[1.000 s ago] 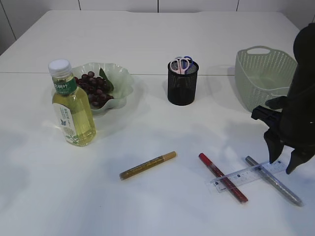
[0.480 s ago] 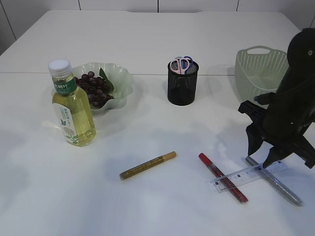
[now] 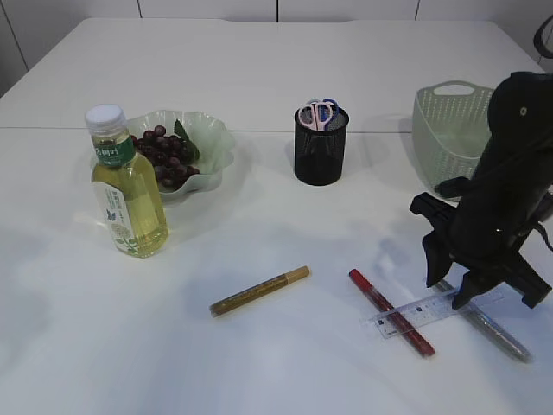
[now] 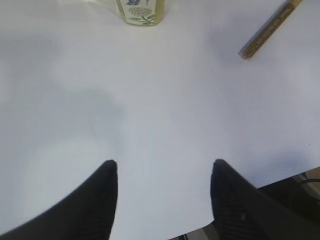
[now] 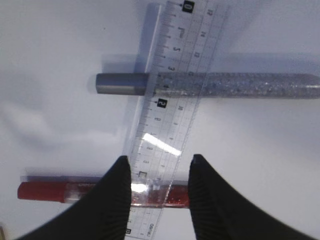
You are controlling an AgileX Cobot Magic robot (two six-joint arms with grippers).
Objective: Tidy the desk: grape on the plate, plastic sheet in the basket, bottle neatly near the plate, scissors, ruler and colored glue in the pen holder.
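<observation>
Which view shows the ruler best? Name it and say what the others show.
The right wrist view. The clear ruler fills the frame, its markings readable, lying across the silver glue pen and the red glue pen. The exterior view shows it small, partly behind the right end effector. The left wrist view does not show it.

White table (image 3: 259, 78) fills the scene, a thin seam line across it behind the middle. White cabinet panels (image 3: 207, 9) with dark vertical gaps run along the far edge. Soft shadows fall on the tabletop.
</observation>
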